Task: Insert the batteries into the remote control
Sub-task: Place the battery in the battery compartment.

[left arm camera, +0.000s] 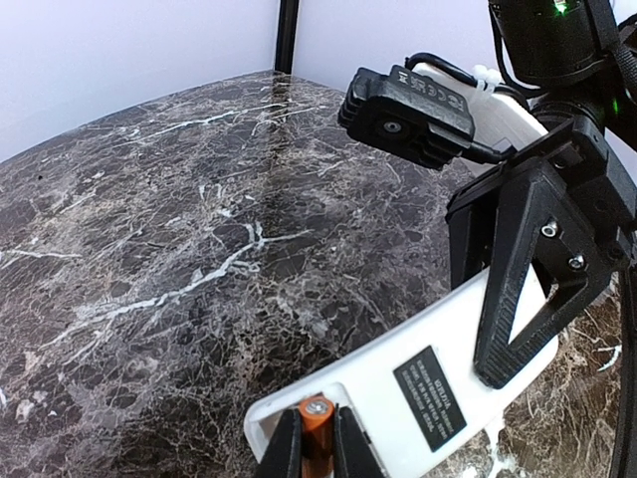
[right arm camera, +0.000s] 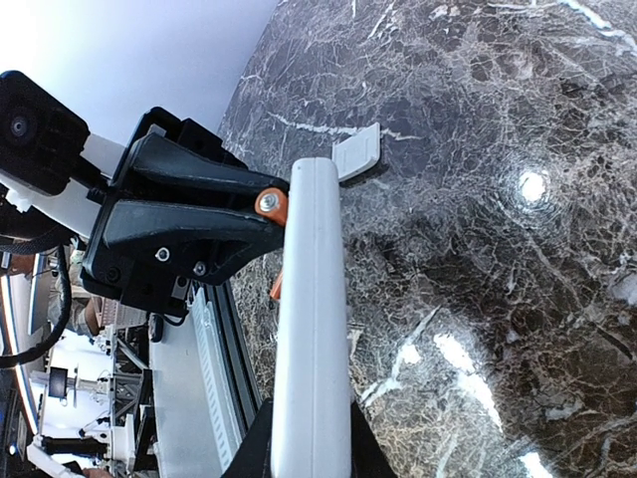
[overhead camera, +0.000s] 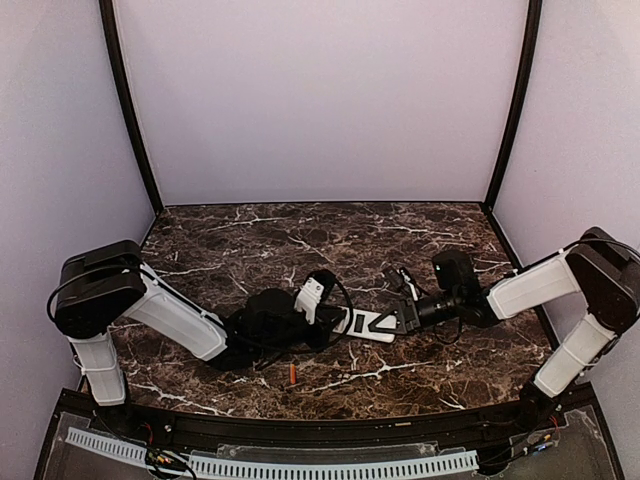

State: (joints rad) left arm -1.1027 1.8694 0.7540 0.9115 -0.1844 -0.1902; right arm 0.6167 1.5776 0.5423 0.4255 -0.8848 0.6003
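— Looking at the left gripper [left arm camera: 317,453] first?
— Yes. Pinching a tiny orange-red cylindrical battery [left arm camera: 317,423] between its thin black fingers [left arm camera: 287,450], right at the open compartment end of the small white rectangular plastic remote control [left arm camera: 398,398].
— And holding the remote itself?
— Done by the right gripper [right arm camera: 304,456], with black fingers pressed onto both flat faces at the opposite end. Showing its plain white back and a dark rectangular label [left arm camera: 430,393] toward the left wrist camera.
— Resting on the dark white-veined marble table [overhead camera: 250,240], or lifted?
— Lifted. Stretched above the middle of the tabletop, between the two arms.
— Any sign of the second battery [overhead camera: 292,373]?
— Lying loose on the marble toward the near edge, close to the left gripper in the overhead view, apart from the remote.
— Anything else worth noting?
— Just a small loose white plastic cover plate [right arm camera: 356,154], flat on the table beyond the remote's far end in the right wrist view. Not touching the remote.
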